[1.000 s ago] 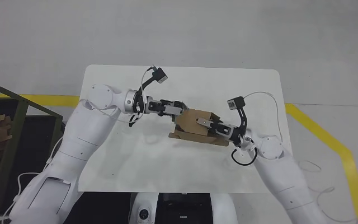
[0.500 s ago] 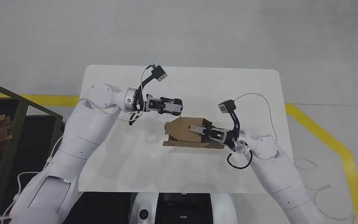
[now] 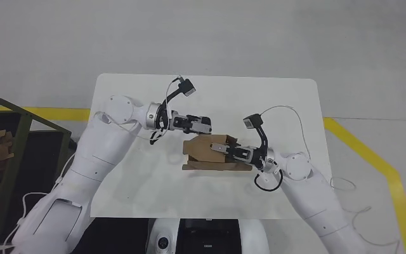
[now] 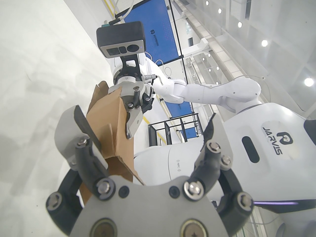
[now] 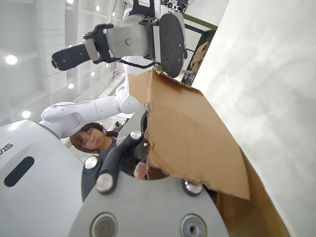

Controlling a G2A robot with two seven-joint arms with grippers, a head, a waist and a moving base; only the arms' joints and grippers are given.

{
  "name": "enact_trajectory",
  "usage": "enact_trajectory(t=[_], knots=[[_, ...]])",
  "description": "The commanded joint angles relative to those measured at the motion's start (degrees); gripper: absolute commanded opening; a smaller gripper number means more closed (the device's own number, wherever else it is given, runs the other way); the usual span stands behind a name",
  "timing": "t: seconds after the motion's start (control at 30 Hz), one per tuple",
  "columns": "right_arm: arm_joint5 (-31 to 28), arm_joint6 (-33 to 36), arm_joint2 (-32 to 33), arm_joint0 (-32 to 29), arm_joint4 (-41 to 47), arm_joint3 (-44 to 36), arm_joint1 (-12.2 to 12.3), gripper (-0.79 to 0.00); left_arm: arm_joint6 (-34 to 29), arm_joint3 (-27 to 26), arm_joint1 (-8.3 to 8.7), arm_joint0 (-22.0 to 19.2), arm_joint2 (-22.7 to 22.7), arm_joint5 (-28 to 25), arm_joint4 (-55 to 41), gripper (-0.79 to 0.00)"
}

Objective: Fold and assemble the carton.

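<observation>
The brown carton is held up above the white table (image 3: pixel 133 184) near its middle, half-open and well apart from all four table edges. The right gripper (image 3: pixel 219 149) is clamped on the carton's upper wall. The left gripper (image 3: pixel 205 123), fingers spread wide, has one pad (image 5: pixel 171 48) close to the carton's left end.

White rectangular table top (image 3: pixel 127 184) on pale grey floor (image 3: pixel 203 32), yellow floor stripe (image 3: pixel 355 136) showing past both table ends. Dark green metal frame bin (image 3: pixel 19 120) off the table's left end in top view, not touching, brown cardboard scraps (image 3: pixel 6 143) inside. Left wrist view: blue wall panels (image 4: pixel 158 35), round ceiling lights (image 4: pixel 264 43), black metal railing (image 4: pixel 172 127) far off
</observation>
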Motion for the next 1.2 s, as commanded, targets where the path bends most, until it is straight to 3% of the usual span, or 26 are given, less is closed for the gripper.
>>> enact_trajectory(t=[0.0,0.23,0.57,1.17], knots=[[-0.05,-0.06,0.04,-0.01,0.14,0.06,0.02,-0.785,0.01,0.19,-0.02,-0.25,0.02,-0.01,0.03,0.000],[-0.97,-0.48,1.27,-0.48,1.29,-0.14,0.28,-0.785,1.72,0.55,0.48,0.15,-2.61,-1.11,-0.25,0.000],[-0.37,-4.40,5.75,-3.49,2.27,-2.07,1.14,-0.785,2.22,-2.75,1.59,3.03,-6.44,-2.08,0.17,0.000],[1.61,-10.17,6.84,-5.97,1.61,-4.71,1.19,-0.785,2.97,-5.98,1.16,3.00,-2.75,-2.64,2.71,0.000]])
